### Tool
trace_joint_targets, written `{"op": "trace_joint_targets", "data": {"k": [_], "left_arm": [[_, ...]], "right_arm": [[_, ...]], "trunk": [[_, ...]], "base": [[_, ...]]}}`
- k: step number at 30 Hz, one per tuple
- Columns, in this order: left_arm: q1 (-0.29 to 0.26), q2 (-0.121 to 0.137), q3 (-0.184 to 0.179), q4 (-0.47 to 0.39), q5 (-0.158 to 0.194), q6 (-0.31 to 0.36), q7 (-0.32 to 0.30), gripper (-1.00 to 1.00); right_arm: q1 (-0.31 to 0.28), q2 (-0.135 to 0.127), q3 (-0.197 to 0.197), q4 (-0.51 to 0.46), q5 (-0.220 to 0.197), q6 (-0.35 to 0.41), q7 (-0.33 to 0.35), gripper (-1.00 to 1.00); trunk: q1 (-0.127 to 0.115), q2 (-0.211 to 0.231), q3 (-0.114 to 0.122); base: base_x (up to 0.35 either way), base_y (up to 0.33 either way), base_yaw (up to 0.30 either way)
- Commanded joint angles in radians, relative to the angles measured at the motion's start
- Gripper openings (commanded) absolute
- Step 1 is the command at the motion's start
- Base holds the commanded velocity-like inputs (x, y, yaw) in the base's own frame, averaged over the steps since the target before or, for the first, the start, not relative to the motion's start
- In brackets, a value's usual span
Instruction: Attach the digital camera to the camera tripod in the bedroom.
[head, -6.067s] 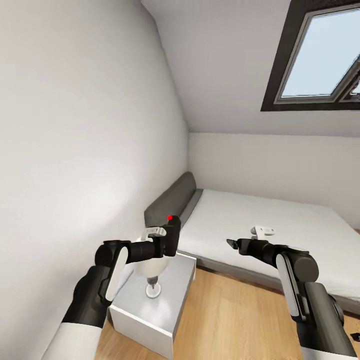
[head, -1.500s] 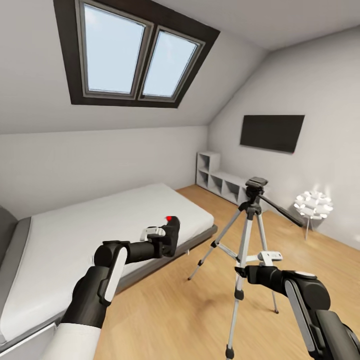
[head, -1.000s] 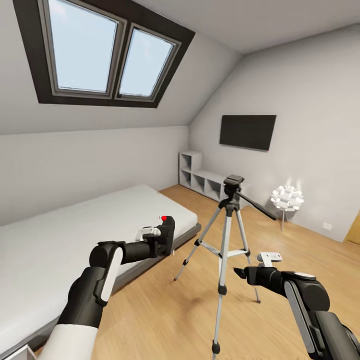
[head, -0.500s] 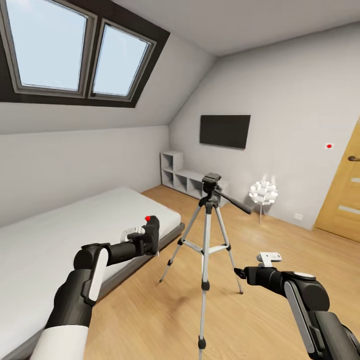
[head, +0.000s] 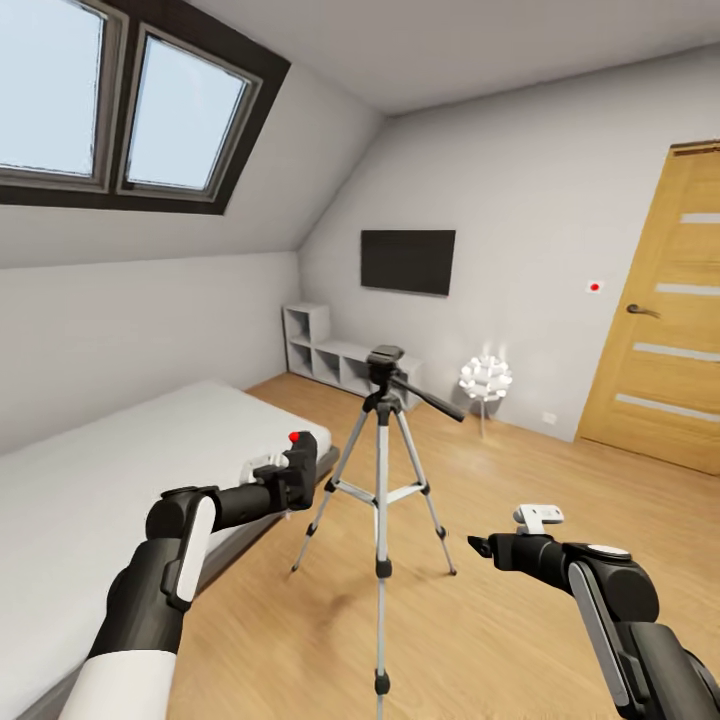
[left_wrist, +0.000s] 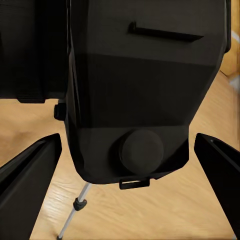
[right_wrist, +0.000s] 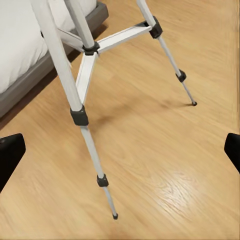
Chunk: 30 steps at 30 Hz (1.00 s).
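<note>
The view is swinging round, centring the camera tripod (head: 381, 470); left tool (head: 290, 478) is grasping the digital camera (head: 300, 466); right tool (head: 480, 547) is hanging released.

Along our right arm we look down on the camera tripod (right_wrist: 82, 80): three silver legs with black joints, spread on the light wood floor (right_wrist: 165, 165), braces meeting at a black hub. Two black feet touch the boards. A grey bed (right_wrist: 30, 55) with a white mattress lies just beside one leg. Our dark fingertips (right_wrist: 11, 152) sit wide apart.
</note>
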Motion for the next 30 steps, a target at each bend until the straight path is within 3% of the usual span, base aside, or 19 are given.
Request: {"op": "trace_joint_targets", "data": {"k": [1, 8, 9, 17, 30], "left_arm": [[0.000, -0.001, 0.003, 0.000, 0.011, 0.008, 0.002, -1.00], [0.015, 0.007, 0.033, -0.001, 0.009, 0.007, 0.005, -1.00], [0.033, 0.014, 0.059, -0.005, 0.009, 0.005, 0.004, -1.00], [0.130, 0.023, 0.134, -0.052, 0.008, -0.006, 0.009, -1.00], [0.171, 0.024, 0.155, -0.060, 0.008, -0.028, 0.012, -1.00]], "right_arm": [[-0.001, 0.000, -0.001, 0.000, -0.002, 0.005, 0.001, 1.00], [0.004, 0.000, 0.000, -0.001, -0.002, 0.005, 0.001, 1.00], [0.009, 0.000, 0.000, -0.001, -0.002, 0.005, 0.001, 1.00], [0.014, 0.000, 0.001, -0.001, -0.002, 0.006, 0.001, 1.00], [0.015, 0.001, 0.002, 0.000, -0.002, 0.006, 0.001, 1.00]], "trunk": [[0.000, -0.001, 0.000], [0.000, -0.001, 0.000], [0.000, -0.001, 0.000], [0.000, -0.001, 0.000], [0.000, -0.001, 0.000]], "base": [[0.054, 0.210, -0.263], [0.022, 0.099, -0.258], [0.005, 0.024, -0.128], [0.003, 0.012, -0.065], [0.003, 0.001, -0.006]]}}
